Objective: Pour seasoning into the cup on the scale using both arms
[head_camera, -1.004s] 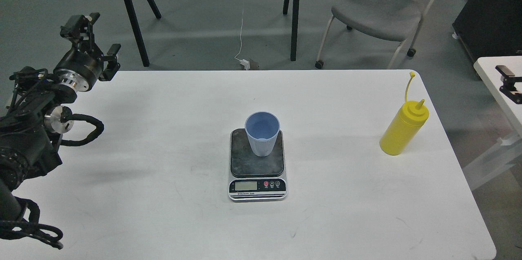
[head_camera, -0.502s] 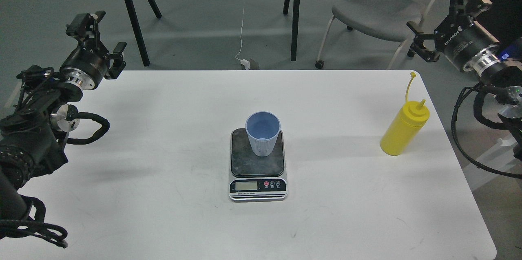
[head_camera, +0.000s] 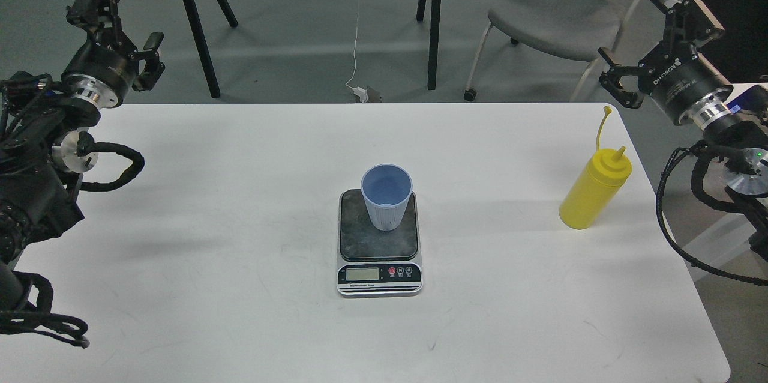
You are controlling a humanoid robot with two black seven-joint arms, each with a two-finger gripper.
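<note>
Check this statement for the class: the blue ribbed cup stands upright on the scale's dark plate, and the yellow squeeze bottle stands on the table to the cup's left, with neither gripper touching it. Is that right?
Not quite. The head view shows the yellow squeeze bottle on the cup's right, near the table's right edge. The rest holds: the blue ribbed cup stands upright on the scale, and neither the left gripper nor the right gripper touches the bottle.

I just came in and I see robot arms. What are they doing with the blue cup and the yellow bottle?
Nothing is being held yet. The light blue cup stands upright on the scale in the middle of the white table. The yellow seasoning bottle stands alone near the table's right edge, with its cap off the nozzle. The left gripper is raised over the far left corner, and the right gripper hangs beyond the bottle. Both are open and empty, so no pouring has begun.
</note>
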